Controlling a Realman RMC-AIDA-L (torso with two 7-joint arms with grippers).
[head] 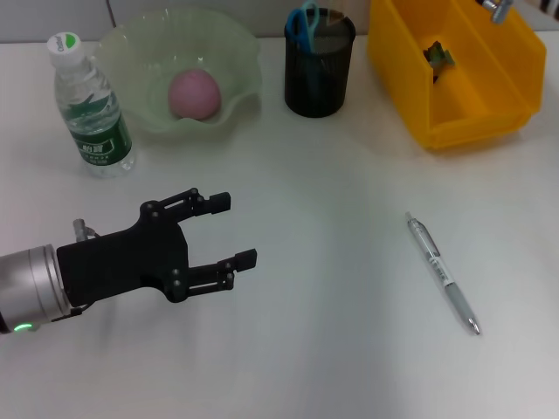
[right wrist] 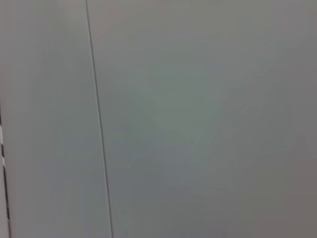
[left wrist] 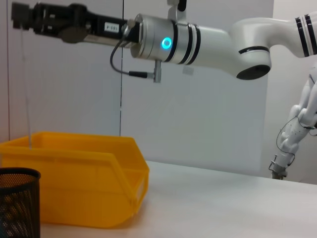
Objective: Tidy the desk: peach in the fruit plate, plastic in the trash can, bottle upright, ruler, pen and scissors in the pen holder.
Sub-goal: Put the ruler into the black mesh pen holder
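The black left gripper point(head: 229, 231) hovers wide open and empty over bare white desk point(head: 332, 349). The grey click pen point(head: 443, 273) lies well apart to its right. Behind stand the black mesh pen holder point(head: 319, 65) with blue-handled scissors point(head: 305, 22), the yellow plastic bin point(head: 454, 70), the pink peach point(head: 193, 93) in the ruffled green glass plate point(head: 122, 52), and the upright clear water bottle point(head: 90, 106). The right gripper point(left wrist: 20, 17) is raised above the bin, and whether it is open I cannot tell.

The left gripper point(head: 231, 231) reaches in low from the robot's left, fingers spread wide apart and holding nothing, its black body joined to a silver wrist with a green light. The right arm point(left wrist: 208, 44) is raised high, stretched level, blue ring glowing at its wrist.
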